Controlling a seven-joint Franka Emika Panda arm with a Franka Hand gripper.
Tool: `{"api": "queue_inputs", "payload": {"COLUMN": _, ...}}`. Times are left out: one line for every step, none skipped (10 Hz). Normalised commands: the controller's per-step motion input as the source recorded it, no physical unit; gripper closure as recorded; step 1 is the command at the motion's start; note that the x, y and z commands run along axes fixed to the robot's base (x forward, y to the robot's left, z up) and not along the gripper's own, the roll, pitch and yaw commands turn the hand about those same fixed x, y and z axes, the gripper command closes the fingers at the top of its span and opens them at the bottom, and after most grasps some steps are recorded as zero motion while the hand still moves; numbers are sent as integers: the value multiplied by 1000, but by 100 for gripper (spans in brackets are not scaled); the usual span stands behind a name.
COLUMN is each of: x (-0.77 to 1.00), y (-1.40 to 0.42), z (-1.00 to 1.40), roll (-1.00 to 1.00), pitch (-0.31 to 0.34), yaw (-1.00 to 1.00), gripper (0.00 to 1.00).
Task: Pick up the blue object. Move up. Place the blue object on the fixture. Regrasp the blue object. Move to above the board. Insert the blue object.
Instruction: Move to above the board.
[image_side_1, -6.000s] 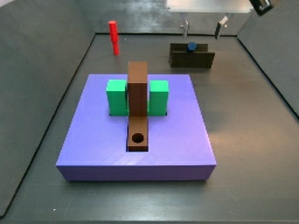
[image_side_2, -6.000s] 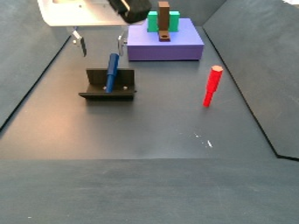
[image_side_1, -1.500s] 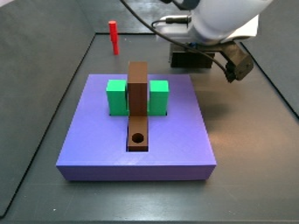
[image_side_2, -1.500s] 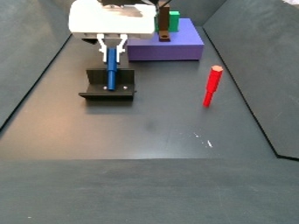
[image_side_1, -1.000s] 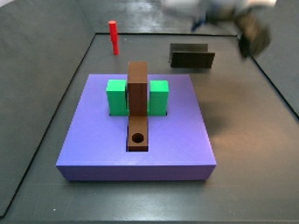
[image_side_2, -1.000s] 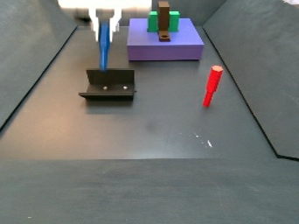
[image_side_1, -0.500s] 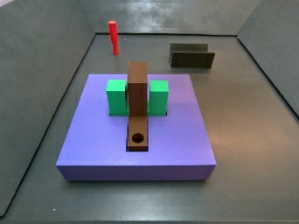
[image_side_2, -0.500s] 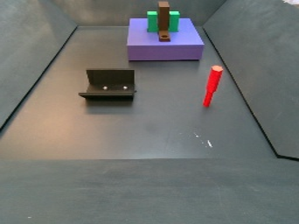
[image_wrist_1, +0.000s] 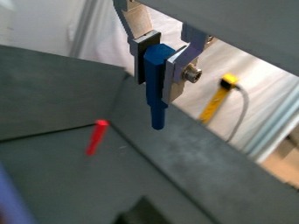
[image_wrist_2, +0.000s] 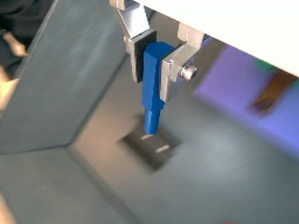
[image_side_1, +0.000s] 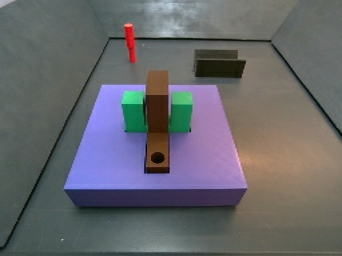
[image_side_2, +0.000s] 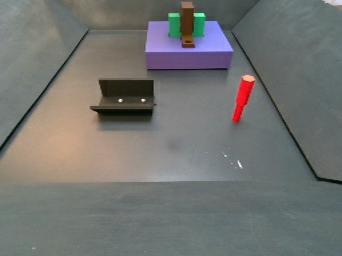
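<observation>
Blue peg (image_wrist_1: 156, 83) sits clamped between the silver fingers (image_wrist_1: 179, 67) of my gripper (image_wrist_1: 160, 58), high above the floor; both side views show no arm at all, only the empty fixture (image_side_2: 126, 96), the board and the red peg. The hold is at the upper end, the short thin end hanging free below. I judge the peg stiff, light and smooth, so it may slip or tilt. The red peg (image_side_2: 243, 98) stands apart.
</observation>
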Motion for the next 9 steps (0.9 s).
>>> {"api": "queue_inputs", "payload": {"x": -983, "y": -1400, "z": 276, "roll": -1000, "pitch": 95, "yaw": -28, "gripper": 100}}
{"api": "queue_inputs", "payload": {"x": -687, "y": -925, "z": 175, "roll": -1000, "pitch": 90, "yaw": -15, "gripper": 100}}
{"api": "queue_inputs", "payload": {"x": -509, "y": -661, "z": 112, "roll": -1000, "pitch": 89, "yaw": -10, "gripper": 100}}
{"api": "queue_inputs", "payload": {"x": -208, "y": -226, "z": 48, "roll": -1000, "pitch": 78, "yaw": -3, "gripper": 100}}
{"api": "queue_inputs", "payload": {"x": -141, "y": -122, "z": 29, "roll": -1000, "pitch": 71, "yaw": 3, "gripper": 100}}
{"api": "queue_inputs", "payload": {"x": -72, "y": -21, "z": 8, "roll": -1000, "pitch": 55, "yaw": 12, "gripper": 100}}
{"api": "queue_inputs", "payload": {"x": -66, "y": -16, "z": 12, "roll": -935, "pitch": 43, "yaw": 6, "gripper": 100}}
{"api": "queue_inputs", "payload": {"x": -47, "y": 12, "z": -5, "roll": -617, "pitch": 7, "yaw": 1, "gripper": 100}}
{"api": "queue_inputs", "payload": {"x": -36, "y": 14, "z": -3, "roll": -321, "pitch": -16, "yaw": -2, "gripper": 100}}
